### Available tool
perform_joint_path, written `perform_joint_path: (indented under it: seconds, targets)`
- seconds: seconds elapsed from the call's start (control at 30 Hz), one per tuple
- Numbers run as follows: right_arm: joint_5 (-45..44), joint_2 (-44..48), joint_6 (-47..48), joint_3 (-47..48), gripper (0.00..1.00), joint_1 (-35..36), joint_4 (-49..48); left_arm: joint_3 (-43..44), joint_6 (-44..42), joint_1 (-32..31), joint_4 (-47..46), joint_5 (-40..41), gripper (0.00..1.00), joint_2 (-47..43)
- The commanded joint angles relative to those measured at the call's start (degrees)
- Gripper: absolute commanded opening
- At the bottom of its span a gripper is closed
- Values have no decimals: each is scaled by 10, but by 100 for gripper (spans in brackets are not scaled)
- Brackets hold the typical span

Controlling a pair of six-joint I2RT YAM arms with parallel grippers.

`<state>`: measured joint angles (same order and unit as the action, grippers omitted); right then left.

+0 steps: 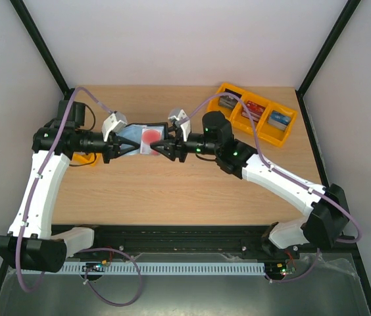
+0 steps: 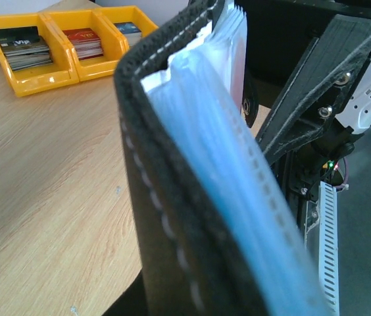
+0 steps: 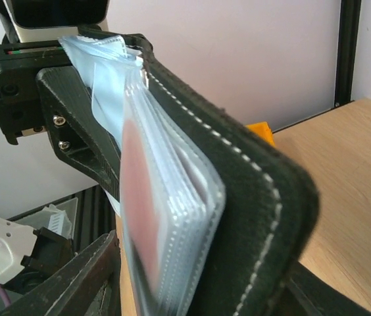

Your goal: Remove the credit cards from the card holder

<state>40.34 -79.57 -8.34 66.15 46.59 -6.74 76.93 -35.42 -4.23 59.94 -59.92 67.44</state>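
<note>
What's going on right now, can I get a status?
Left gripper shut on card holder, held open above table. Right gripper at its other end, not gripping. Red-marked credit card in pocket, not out. Nothing blocking.

Left wrist: holder [image 2: 172, 217] blurred, bottom cut off by frame edge. Right wrist: card [image 3: 139, 224] a red smear behind plastic, print unreadable. Right gripper isn't clamping the holder. Overhead: stacks [image 1: 254, 110] in tray [image 1: 258, 129] too small to read.

Bare tabletop [image 1: 172, 191] nearside; card holder [image 1: 136, 136] aloft mid-table, yellow trays [image 1: 254, 129] far right.
</note>
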Motion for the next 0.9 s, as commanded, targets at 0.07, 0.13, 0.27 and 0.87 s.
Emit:
perform_joint_path:
  seconds: [0.07, 0.13, 0.27, 0.87]
  targets:
    - [6, 50, 20, -9, 53, -23, -9, 7, -10, -2, 5, -21, 2, -14]
    - [2, 57, 21, -11, 52, -37, 6, 8, -10, -2, 5, -21, 2, -14]
    - [-7, 69, 20, -23, 50, -48, 10, 8, -10, -2, 6, -22, 2, -13]
    - [25, 25, -33, -19, 53, -47, -31, 1, -12, 0, 9, -27, 2, -25]
